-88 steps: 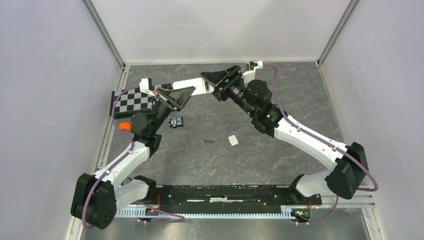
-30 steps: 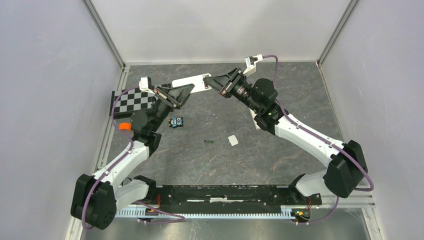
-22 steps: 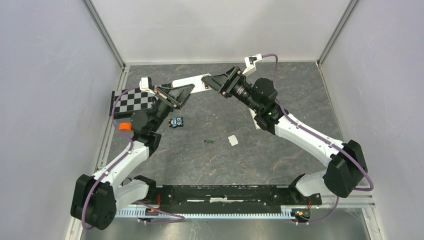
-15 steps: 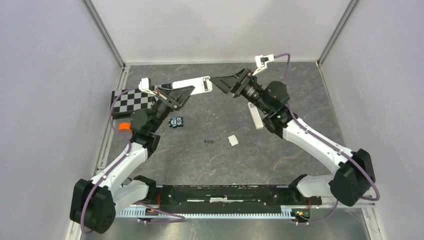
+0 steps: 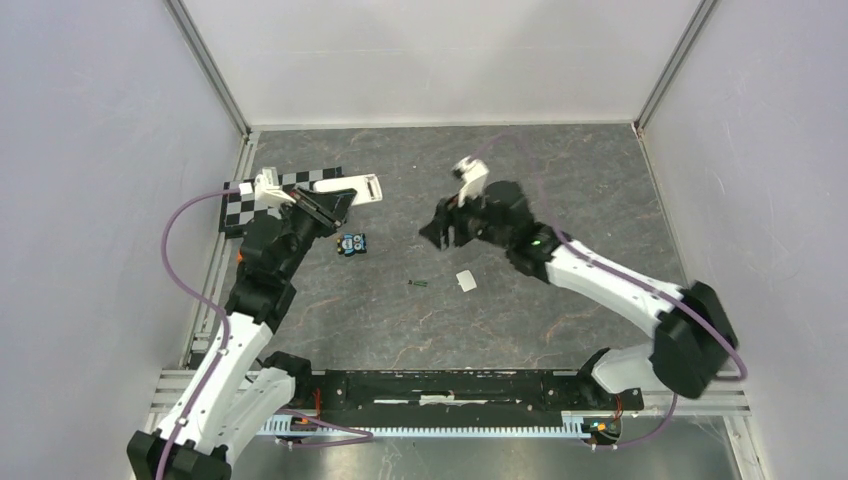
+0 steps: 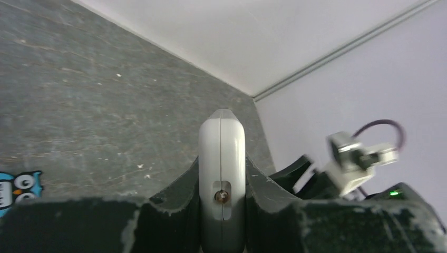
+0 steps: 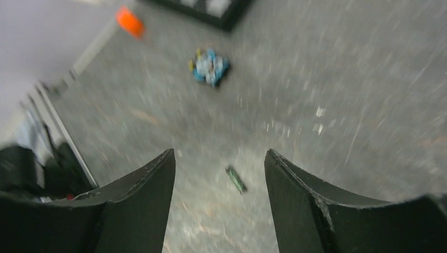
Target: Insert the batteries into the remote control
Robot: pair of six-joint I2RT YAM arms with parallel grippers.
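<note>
**Ana:** What is each end effector doing?

**Ben:** The left end effector (image 6: 222,176) is clamped on the remote control (image 6: 222,139). The remote is a slim white bar pinched by its long sides, and its rounded tip pokes out past the fingers. It is held in the air at the upper left of the overhead view. The right end effector (image 7: 219,158) has its jaws spread wide with nothing between them. It hangs blurred over the middle of the grey tabletop (image 5: 600,170).

**Ana:** Where is the battery?

**Ben:** Only one battery (image 7: 236,179) shows. It is a tiny dark green stick lying flat on the tabletop, in the lower middle of the right wrist view. The two fingers frame it from above and do not touch it. From overhead it sits near the centre of the frame. A small white chip (image 5: 466,281) lies just to its right, and a blue owl-printed item (image 5: 350,244) lies further to its upper left. I cannot tell what the chip is.

**Ana:** How will the battery handle?

**Ben:** My guess is that it is light, rigid and smooth. Being round, it is apt to roll or squirt out of a loose pinch. I would take it across its middle, with the fingers square to its length, leaving both ends free for seating. Because it lies flat, the fingertips would need to come right down to the tabletop. The remote looks like stiff, light plastic. Its battery bay is visible from overhead.
</note>
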